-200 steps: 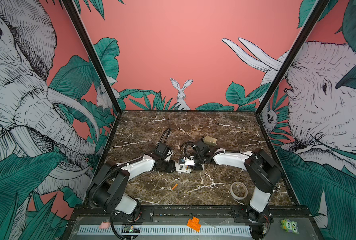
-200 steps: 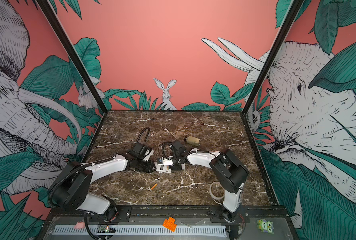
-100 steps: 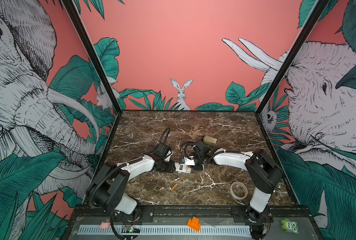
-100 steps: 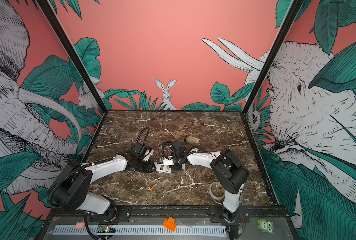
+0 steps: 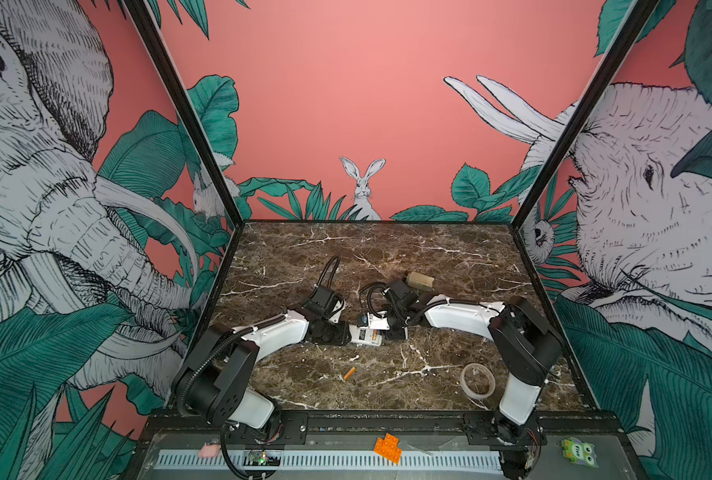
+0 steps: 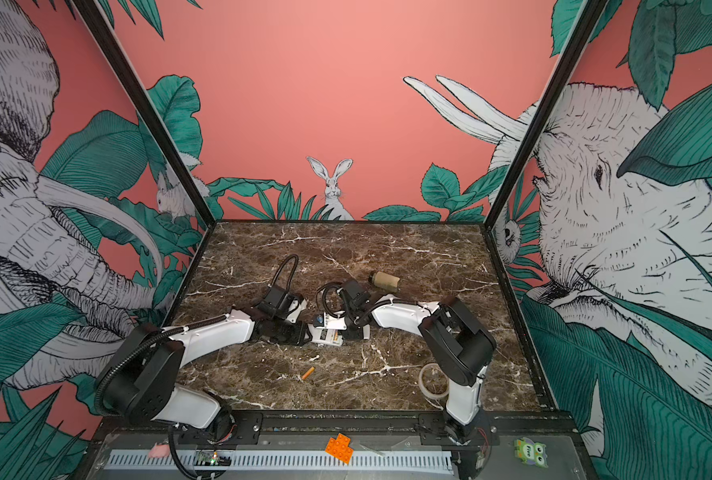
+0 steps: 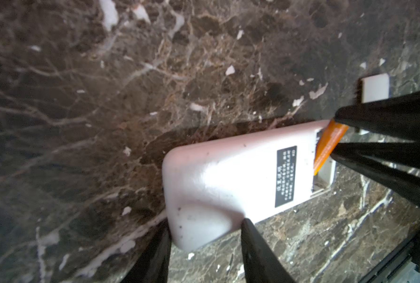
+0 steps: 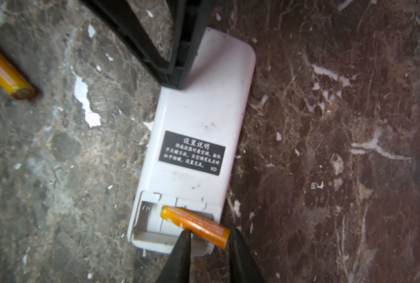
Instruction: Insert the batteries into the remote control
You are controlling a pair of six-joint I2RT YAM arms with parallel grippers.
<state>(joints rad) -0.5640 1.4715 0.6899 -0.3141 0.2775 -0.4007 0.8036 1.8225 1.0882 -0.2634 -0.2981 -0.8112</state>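
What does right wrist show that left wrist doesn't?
Only right wrist: a second battery loose on the table, and the spring inside the open bay.
Only left wrist: a small white piece on the table beyond the remote.
Both: the remote lies back up. The left gripper is clamped on its closed end. The right gripper holds a battery slanted across the bay, not seated.

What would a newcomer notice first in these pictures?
A white remote lies back-up on the marble table, its end gripped by the left jaws. An orange battery, between the right jaws, slants into its open compartment; a second battery lies loose nearer the front edge.
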